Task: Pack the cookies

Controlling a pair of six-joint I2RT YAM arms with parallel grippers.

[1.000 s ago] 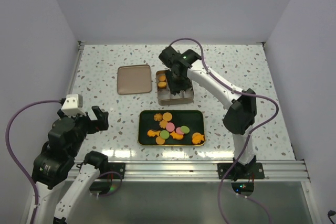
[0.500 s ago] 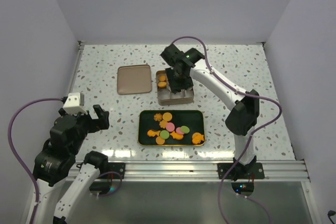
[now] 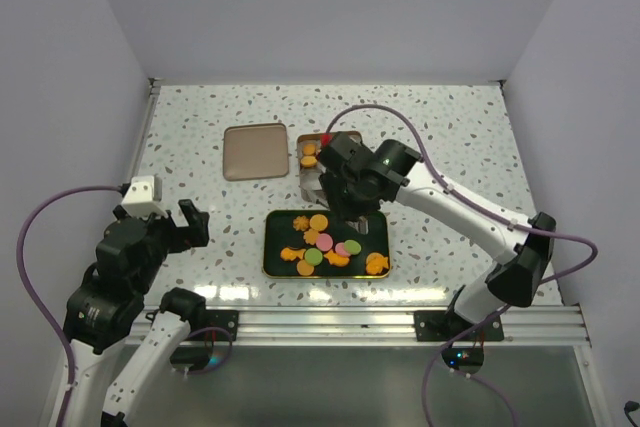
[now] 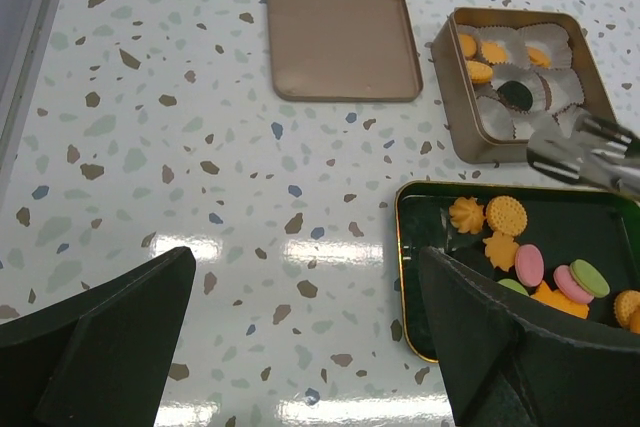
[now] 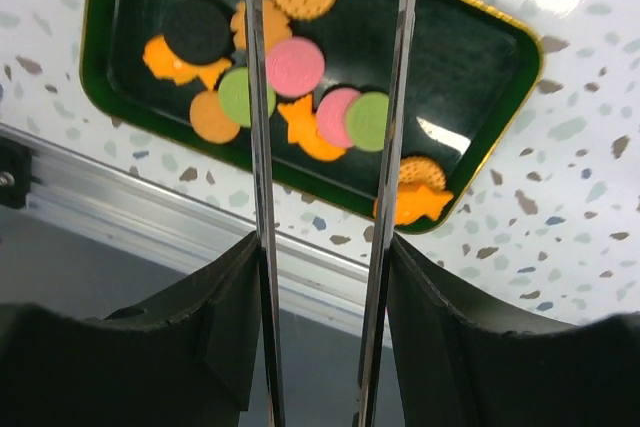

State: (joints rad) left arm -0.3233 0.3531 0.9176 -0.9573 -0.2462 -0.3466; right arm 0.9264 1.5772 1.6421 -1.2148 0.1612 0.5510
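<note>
The cookies (image 3: 325, 242) lie loose in a dark green tray (image 3: 268, 247): orange rounds and shapes, pink and green rounds (image 5: 295, 65), one dark round (image 5: 197, 30). A few orange ones (image 4: 478, 57) and a dark one (image 4: 517, 95) sit in white paper cups inside the open tin (image 4: 447, 57). My right gripper (image 3: 348, 205) hangs over the tray's far edge, shut on metal tongs (image 5: 258, 97) whose blades stand apart above the cookies; their tips are out of the wrist view. My left gripper (image 4: 305, 277) stands wide open and bare over the table, left of the tray.
The tin's flat lid (image 3: 254, 151) lies left of the tin. The tin (image 3: 312, 182) is partly hidden by the right arm. The table's metal front rail (image 3: 330, 322) runs just below the tray.
The right arm has swung from above the tin toward me and now hovers over the tray, its tongs slightly wider. The left arm has stayed put.
</note>
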